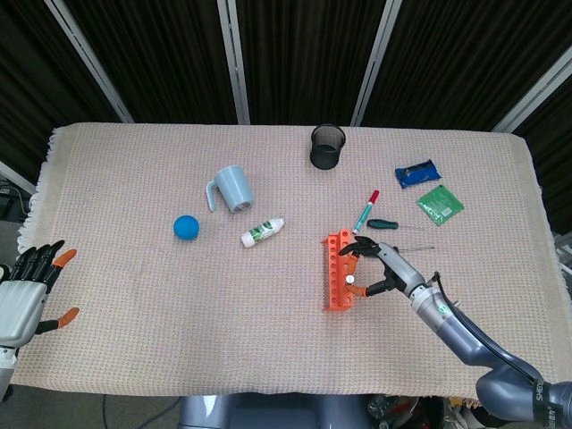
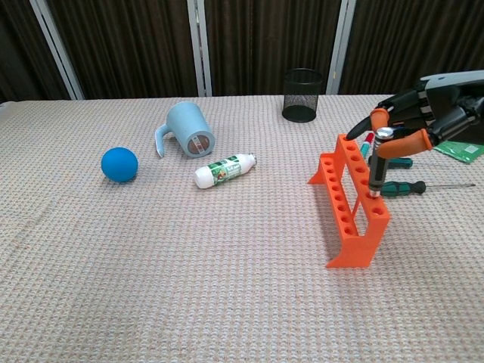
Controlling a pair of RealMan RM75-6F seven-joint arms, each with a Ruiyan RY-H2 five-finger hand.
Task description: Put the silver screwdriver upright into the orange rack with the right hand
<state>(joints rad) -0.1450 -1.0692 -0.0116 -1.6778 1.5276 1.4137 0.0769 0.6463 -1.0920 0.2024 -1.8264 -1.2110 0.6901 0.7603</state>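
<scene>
We see the right hand pinching the silver screwdriver near its top, other fingers spread. The screwdriver stands upright in a near-end hole of the orange rack on the desk. A green-handled screwdriver lies just behind the rack. The left hand is off the desk's left edge, fingers apart, holding nothing.

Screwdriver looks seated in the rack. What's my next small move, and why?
Probably open the right hand and ease it away. The silver screwdriver stands upright in a hole near the close end of the orange rack, fingertips pinching its top.
</scene>
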